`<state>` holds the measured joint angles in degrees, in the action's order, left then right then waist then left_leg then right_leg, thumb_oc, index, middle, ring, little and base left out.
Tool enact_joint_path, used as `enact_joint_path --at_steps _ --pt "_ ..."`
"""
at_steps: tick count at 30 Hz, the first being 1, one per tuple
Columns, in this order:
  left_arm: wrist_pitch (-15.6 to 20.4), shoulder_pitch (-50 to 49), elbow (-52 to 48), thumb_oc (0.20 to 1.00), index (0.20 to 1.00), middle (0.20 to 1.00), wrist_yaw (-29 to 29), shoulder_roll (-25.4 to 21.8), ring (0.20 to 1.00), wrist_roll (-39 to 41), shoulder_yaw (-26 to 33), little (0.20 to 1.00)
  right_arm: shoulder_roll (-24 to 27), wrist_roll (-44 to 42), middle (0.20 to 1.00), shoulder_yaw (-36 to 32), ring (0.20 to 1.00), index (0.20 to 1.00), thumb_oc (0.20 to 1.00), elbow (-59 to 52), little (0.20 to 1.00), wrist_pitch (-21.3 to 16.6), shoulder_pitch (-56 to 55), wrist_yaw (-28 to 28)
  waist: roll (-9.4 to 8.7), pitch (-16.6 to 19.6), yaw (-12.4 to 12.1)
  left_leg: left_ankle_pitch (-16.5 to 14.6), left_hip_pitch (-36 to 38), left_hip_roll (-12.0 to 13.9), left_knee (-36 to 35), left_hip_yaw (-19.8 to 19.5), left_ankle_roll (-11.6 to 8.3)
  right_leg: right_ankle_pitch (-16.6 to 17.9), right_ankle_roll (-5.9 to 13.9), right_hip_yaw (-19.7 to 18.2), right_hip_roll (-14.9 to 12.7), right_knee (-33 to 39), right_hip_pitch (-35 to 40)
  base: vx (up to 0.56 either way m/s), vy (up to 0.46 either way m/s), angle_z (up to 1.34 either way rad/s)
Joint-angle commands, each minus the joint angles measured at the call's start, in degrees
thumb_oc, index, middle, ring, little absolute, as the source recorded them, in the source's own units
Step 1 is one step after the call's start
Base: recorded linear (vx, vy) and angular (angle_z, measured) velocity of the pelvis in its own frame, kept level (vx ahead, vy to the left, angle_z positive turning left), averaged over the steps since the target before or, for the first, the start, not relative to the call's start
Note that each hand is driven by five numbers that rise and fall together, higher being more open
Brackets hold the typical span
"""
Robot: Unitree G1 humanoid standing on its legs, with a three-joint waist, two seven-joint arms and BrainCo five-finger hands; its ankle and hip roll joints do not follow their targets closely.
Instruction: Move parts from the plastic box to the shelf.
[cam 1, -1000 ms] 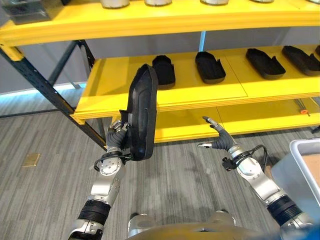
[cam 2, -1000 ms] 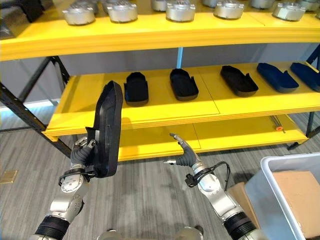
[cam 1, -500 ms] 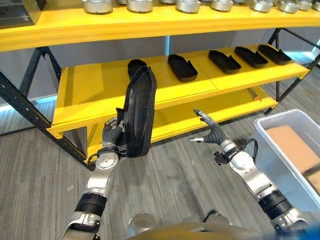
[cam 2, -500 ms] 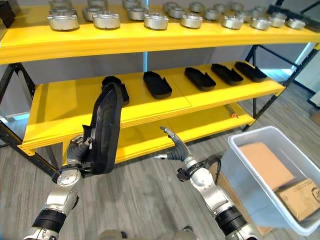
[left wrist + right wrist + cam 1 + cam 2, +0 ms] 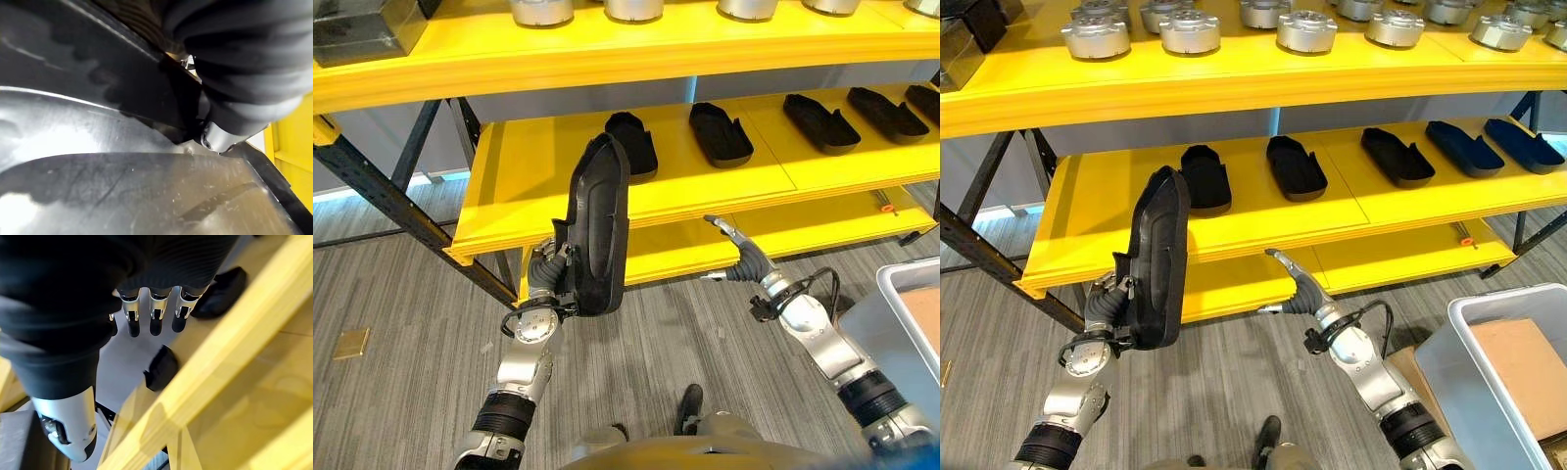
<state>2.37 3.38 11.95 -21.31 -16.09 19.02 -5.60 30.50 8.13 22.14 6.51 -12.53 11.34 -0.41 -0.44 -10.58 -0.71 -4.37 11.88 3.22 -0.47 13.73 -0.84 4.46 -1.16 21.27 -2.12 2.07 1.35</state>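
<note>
My left hand is shut on a long black moulded part, holding it upright in front of the yellow shelf's middle level. The same black part sits close against the left wrist camera. My right hand is open with straight fingers, raised near the front edge of the lower shelf level, holding nothing. Several similar black parts lie in a row on the middle level. The grey plastic box stands at the lower right with a brown cardboard piece inside.
Round silver metal parts line the top shelf level. A dark box sits at the top level's left end. A black diagonal frame brace runs down the shelf's left side. Bare yellow shelf lies left of the row of parts.
The camera has swung back to the left, so the shelf and box sit further right in view. Both hands keep their poses, and the black part stays upright in my left hand.
</note>
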Motion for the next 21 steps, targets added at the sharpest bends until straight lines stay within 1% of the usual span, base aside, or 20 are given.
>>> enact_joint_path --at_steps 1,4,5,6,8,9,10,11,12,13,15,16,17,18,20,21 --pt "3.4 2.95 -2.9 0.2 0.2 0.2 -0.48 -1.9 0.2 -0.07 0.54 0.2 -0.85 1.47 1.0 1.33 1.0 1.0 1.0 -1.89 1.0 -4.01 0.83 -1.85 -2.83 2.23 -1.1 -3.26 -2.83 -0.51 4.53 3.84 0.0 -3.15 8.48 0.11 -5.71 -3.53 1.58 0.17 -0.059 0.13" --pt "3.11 2.53 -2.92 0.2 0.2 0.2 -0.58 -1.86 0.2 -0.29 1.04 0.2 -0.84 3.15 1.0 1.74 1.0 1.0 1.0 -1.22 1.0 -4.18 0.85 -2.69 -2.95 2.21 -1.36 -4.09 -3.42 -0.37 6.81 4.14 0.11 -4.41 7.73 0.08 -5.47 -4.21 2.61 0.19 -0.092 0.16" --pt "3.29 2.56 -2.4 0.2 0.2 0.2 -0.94 -1.93 0.2 -0.03 1.3 0.2 -0.41 3.22 1.0 1.58 1.0 1.0 1.0 -1.06 1.0 -4.25 0.55 -2.74 -3.17 2.22 -1.38 -4.88 -4.21 -0.65 9.73 4.05 0.17 -5.23 7.18 -0.11 -5.27 -4.78 2.96 0.23 -0.182 0.09" --pt "3.64 2.92 -1.97 0.2 0.2 0.2 -1.43 -1.91 0.2 0.16 1.37 0.2 0.2 3.46 1.0 1.26 1.0 1.0 1.0 -1.11 1.0 -4.37 0.38 -2.26 -3.19 2.13 -1.32 -4.29 -5.45 -0.51 13.29 3.77 -0.29 -6.11 6.4 -0.27 -4.82 -5.13 3.23 0.22 -0.217 0.0" --pt "3.76 3.19 -2.04 0.2 0.2 0.2 -2.16 -1.81 0.2 0.25 1.51 0.2 0.91 3.22 1.0 0.91 1.0 1.0 1.0 -1.08 1.0 -4.39 0.42 -1.75 -3.11 1.91 -1.3 -2.86 -7.1 -0.17 18.08 3.05 -1.21 -7.09 5.34 -0.5 -4.1 -5.54 3.39 0.12 -0.202 -0.05" --pt "4.57 3.9 -1.15 0.2 0.2 0.2 -3.29 -1.53 0.2 0.22 1.37 0.2 1.74 3.06 1.0 0.47 1.0 1.0 1.0 -0.79 1.0 -5.1 0.42 -0.84 -3.26 1.7 -0.9 0.06 -9.32 1.59 26.64 3.53 -2.89 -8.52 3.81 -0.17 -3.28 -5.77 3.54 0.11 -0.247 -0.04" --pt "4.83 4.05 -0.9 0.2 0.2 0.2 -3.31 -1.51 0.2 0.51 1.66 0.2 2.28 2.99 1.0 0.0 1.0 1.0 1.0 -1.02 1.0 -5.46 0.11 -0.25 -3.42 1.53 -0.66 0.88 -10.8 2.65 31.51 4.05 -3.47 -9.16 3.22 0.18 -3.11 -6.08 3.5 0.11 -0.241 0.07" --pt "4.85 4.14 -0.81 0.2 0.2 0.2 -3.45 -1.38 0.2 0.51 1.82 0.2 2.53 2.95 1.0 -0.27 1.0 1.0 1.0 -1.11 1.0 -5.6 -0.07 0.0 -3.38 1.38 -0.58 1.47 -11.95 3.08 33.5 3.84 -3.74 -9.31 2.99 0.21 -2.91 -6.27 3.42 0.08 -0.132 0.17" --pt "4.58 4.39 -0.76 0.2 0.2 0.2 -3.5 -1.28 0.2 0.55 2.23 0.2 2.72 3.04 1.0 -0.39 1.0 1.0 1.0 -1.02 1.0 -5.63 -0.17 -0.13 -3.32 0.9 -0.74 1.25 -13.41 2.89 33.26 2.98 -3.42 -9.23 3.22 -0.08 -2.76 -6.85 3.1 0.1 -0.044 0.15" --pt "4.66 4.5 -0.44 0.2 0.2 0.2 -3.36 -1.41 0.2 -0.03 2.77 0.2 2.44 2.87 1.0 0.3 1.0 1.0 1.0 -0.57 1.0 -5.71 0.74 -0.55 -3.23 0.22 -1.26 1.02 -13.73 2.09 28.18 2.02 -2.57 -9.11 3.69 -0.84 -2.44 -7.29 3.27 0.1 0.012 0.1" --pt "4.75 4.24 -0.51 0.2 0.2 0.2 -3.6 -1.46 0.2 -0.23 3.0 0.2 2.29 2.86 1.0 0.53 1.0 1.0 1.0 -0.58 1.0 -5.85 1.28 -0.29 -3.16 -0.03 -1.5 1.08 -13.37 1.77 24.49 1.78 -2.23 -9.14 3.87 -1.21 -2.31 -7.37 3.56 0.09 0.092 -0.08" --pt "4.69 3.77 -0.77 0.2 0.2 0.2 -4.16 -1.54 0.2 -0.04 3.16 0.2 2.2 2.93 1.0 0.82 1.0 1.0 1.0 -0.91 1.0 -5.84 1.51 0.05 -3.02 -0.19 -1.71 1.69 -13.09 1.86 19.19 1.48 -2.17 -9.3 4.1 -1.54 -2.34 -7.28 4.07 0.13 0.173 -0.17" --pt "4.81 3.31 -0.89 0.2 0.2 0.2 -4.4 -1.58 0.2 0.31 3.37 0.2 2.17 2.91 1.0 1.02 1.0 1.0 1.0 -1.13 1.0 -5.87 1.5 0.29 -2.73 -0.22 -1.96 3.02 -13.22 2.31 14.92 0.6 -2.54 -9.53 4.3 -1.92 -2.16 -7.19 4.51 0.17 0.226 -0.19" --pt "5.21 2.64 -1.0 0.2 0.2 0.2 -4.41 -1.57 0.2 0.78 3.68 0.2 2.18 2.81 1.0 1.19 1.0 1.0 1.0 -1.29 1.0 -6.06 1.42 0.5 -2.45 -0.27 -2.27 5.2 -13.5 3.24 11.49 -0.59 -3.3 -9.94 4.35 -2.38 -1.95 -7.08 5.11 0.16 0.229 -0.21" --pt "5.81 1.64 -1.3 0.2 0.2 0.2 -4.21 -1.31 0.2 1.05 4.36 0.2 2.23 2.35 1.0 1.38 1.0 1.0 1.0 -1.47 1.0 -6.46 1.23 0.79 -2.02 -0.16 -2.54 8.12 -14.1 5.33 7.46 -1.58 -4.2 -10.54 4.21 -2.52 -2.12 -7.13 5.67 0.15 0.225 -0.38" --pt "6.16 1.37 -1.35 0.2 0.2 0.2 -4.04 -1.19 0.2 1.08 4.68 0.2 2.23 1.91 1.0 1.58 1.0 1.0 1.0 -1.85 1.0 -6.67 0.91 1.21 -1.51 -0.15 -2.55 10.33 -14.18 7.09 4.37 -1.91 -4.99 -11.36 4.16 -2.42 -2.07 -7.6 6.1 0.15 0.202 -0.44"
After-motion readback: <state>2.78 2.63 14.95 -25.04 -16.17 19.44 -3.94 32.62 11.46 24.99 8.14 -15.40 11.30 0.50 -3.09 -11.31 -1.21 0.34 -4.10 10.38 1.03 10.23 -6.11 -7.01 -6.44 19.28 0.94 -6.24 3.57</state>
